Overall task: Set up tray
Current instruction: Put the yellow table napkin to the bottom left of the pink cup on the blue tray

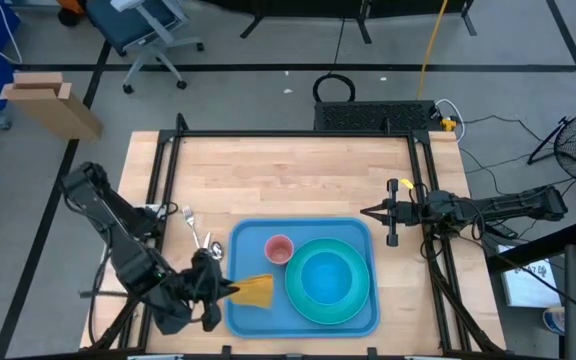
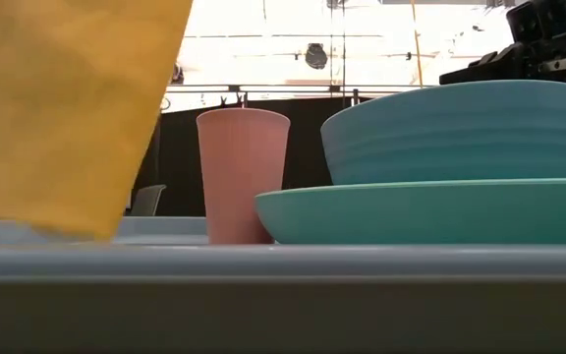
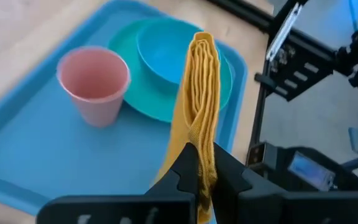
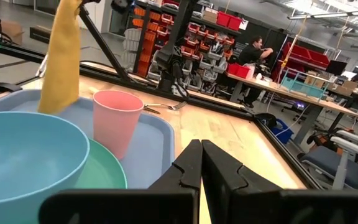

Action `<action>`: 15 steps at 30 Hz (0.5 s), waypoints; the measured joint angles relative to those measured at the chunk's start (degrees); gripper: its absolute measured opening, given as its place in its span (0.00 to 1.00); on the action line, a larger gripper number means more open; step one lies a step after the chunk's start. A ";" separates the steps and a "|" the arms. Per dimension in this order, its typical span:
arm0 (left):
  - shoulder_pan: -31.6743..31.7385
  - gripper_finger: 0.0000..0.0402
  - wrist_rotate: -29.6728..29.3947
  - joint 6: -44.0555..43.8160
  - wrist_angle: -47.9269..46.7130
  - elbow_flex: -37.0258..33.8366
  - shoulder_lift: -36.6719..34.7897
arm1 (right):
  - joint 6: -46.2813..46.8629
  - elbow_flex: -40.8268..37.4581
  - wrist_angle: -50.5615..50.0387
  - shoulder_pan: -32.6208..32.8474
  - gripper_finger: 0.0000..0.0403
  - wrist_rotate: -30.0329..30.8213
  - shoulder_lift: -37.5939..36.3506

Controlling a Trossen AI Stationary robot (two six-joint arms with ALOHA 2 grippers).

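1. At the left of the wooden surface [image 1: 288, 175], the left pincer [image 1: 220, 290] is clamped on a folded yellow cloth napkin [image 1: 255, 291]. In the left wrist view its two dark fingers [image 3: 188, 177] pinch the napkin's near end, and the cloth hangs lifted over the tray's left part; whether its far end touches the tray cannot be told.
2. Just beyond that arm, on the bare wood left of the tray, lie a metal fork [image 1: 190, 222] and what looks like a spoon [image 1: 209, 245], close together.
3. The tray [image 1: 253, 325], large, blue and low-rimmed, sits at the near middle of the surface, its long side running left to right.
4. On the tray's left-centre stands a pink cup [image 1: 279, 249], upright, just beside the plate.
5. The right part of the tray carries a round turquoise plate [image 1: 298, 300], with a blue bowl [image 1: 327, 277] resting in it.
6. To the right of the tray, apart from it, the right pincer [image 1: 376, 213] hangs over the surface beside the frame rail; in the right wrist view its jaws are pressed together with nothing between them.
7. Beyond the surface, the right wrist view shows a workshop where a person [image 4: 252, 53] stands at a bench.
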 joint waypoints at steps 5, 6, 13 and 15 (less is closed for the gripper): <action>-0.68 0.04 0.43 -0.79 3.16 -0.01 4.22 | -0.44 -0.02 0.33 0.00 0.00 0.00 0.01; -0.64 0.04 0.53 0.07 5.28 -0.04 4.74 | -0.63 -0.02 0.66 0.00 0.00 0.00 0.01; -0.65 0.04 1.34 2.72 15.17 -0.02 5.55 | -0.88 -0.02 1.14 0.00 0.00 0.00 -0.02; -1.17 0.04 0.47 2.05 15.64 -0.02 5.52 | -0.88 -0.02 1.14 0.00 0.00 0.00 0.01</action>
